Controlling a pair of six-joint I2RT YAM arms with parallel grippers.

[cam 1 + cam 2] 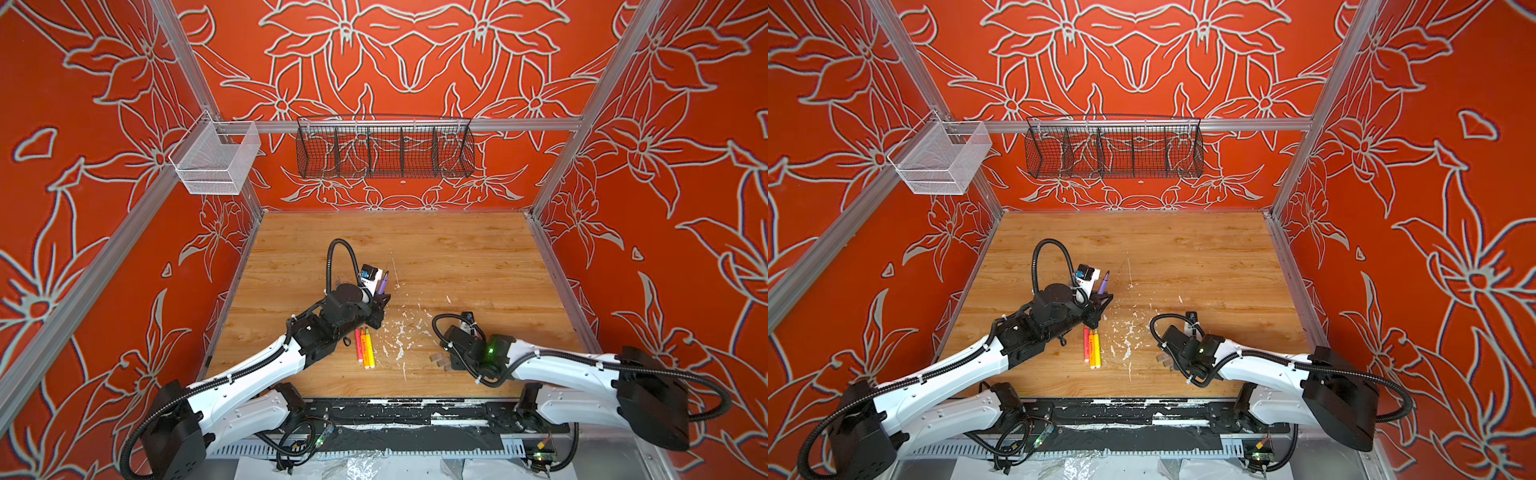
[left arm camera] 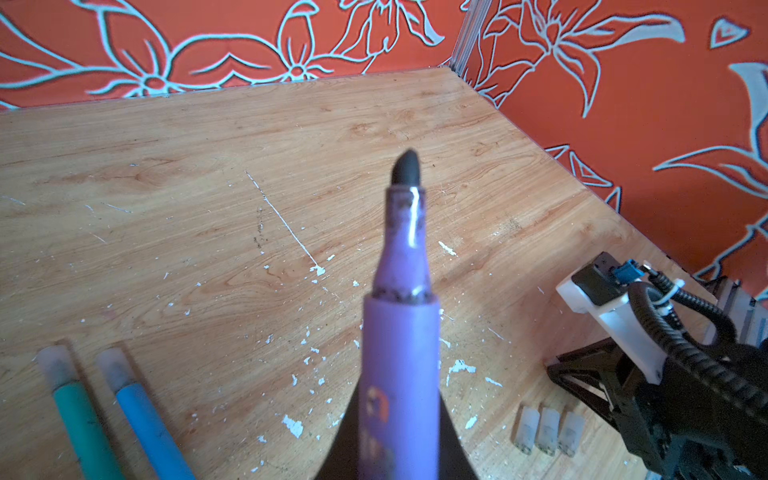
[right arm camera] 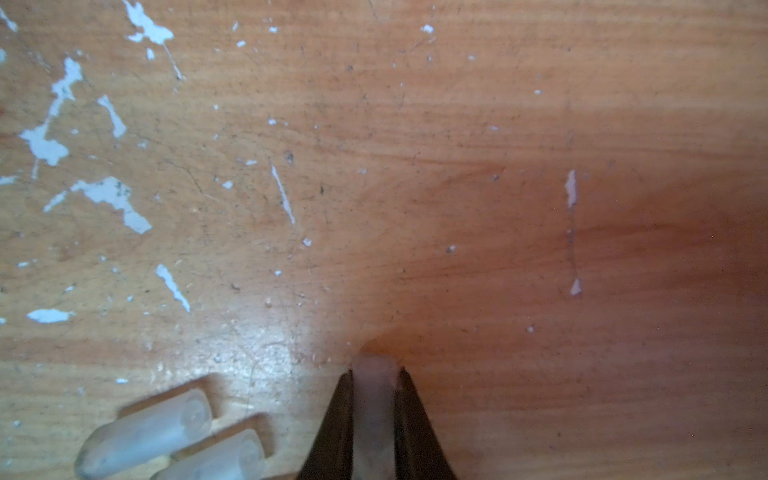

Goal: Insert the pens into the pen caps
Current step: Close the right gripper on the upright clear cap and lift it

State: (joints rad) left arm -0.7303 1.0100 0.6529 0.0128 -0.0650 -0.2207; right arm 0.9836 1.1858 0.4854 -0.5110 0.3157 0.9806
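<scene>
My left gripper (image 2: 399,415) is shut on a purple pen (image 2: 401,332), which it holds above the table (image 1: 457,257) with its dark tip uncapped; the pen (image 1: 383,283) shows in both top views. My right gripper (image 3: 374,374) is down at the table, shut on a translucent pen cap (image 3: 374,399). Three more pen caps (image 3: 145,432) lie beside it, and a row of three caps (image 2: 547,428) shows in the left wrist view. Pink, orange and yellow pens (image 1: 364,348) lie side by side on the table, uncapped. A green pen (image 2: 83,424) and a blue pen (image 2: 145,428) lie there with caps on.
White flecks of debris (image 1: 399,332) are scattered over the middle of the wooden table. A black wire basket (image 1: 384,149) hangs on the back wall and a white mesh basket (image 1: 216,162) at the left rail. Red patterned walls close three sides.
</scene>
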